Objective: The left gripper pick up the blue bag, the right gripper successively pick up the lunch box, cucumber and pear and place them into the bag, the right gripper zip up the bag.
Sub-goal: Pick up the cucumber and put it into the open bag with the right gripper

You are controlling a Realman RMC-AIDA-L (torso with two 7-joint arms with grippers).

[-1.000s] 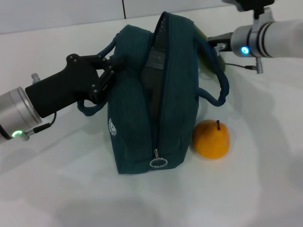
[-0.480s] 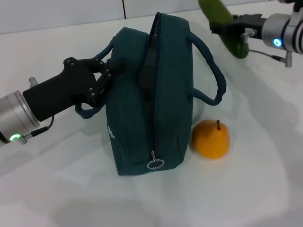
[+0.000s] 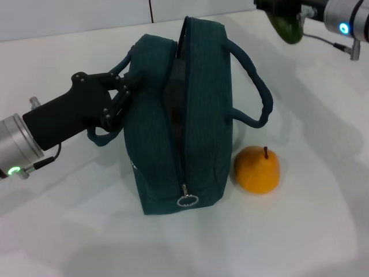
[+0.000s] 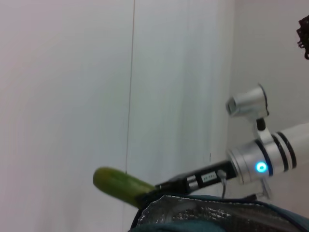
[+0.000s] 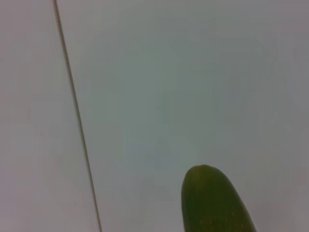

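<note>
Cucumber (image 3: 286,26) clamped in the right gripper (image 3: 281,8) hangs up and to the robot's right of the blue bag (image 3: 184,115), whose open slit runs front-to-back while the left gripper (image 3: 122,92) pinches its left side

The cucumber (image 5: 215,203) shows its rounded end; a pale wall (image 5: 169,82) behind.

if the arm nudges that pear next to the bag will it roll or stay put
The pear looks round and smooth, lying free on the white table, so it would probably roll. It sits close against the bag, which may stop it rolling that way. It looks firm, unlikely to squash.
</note>
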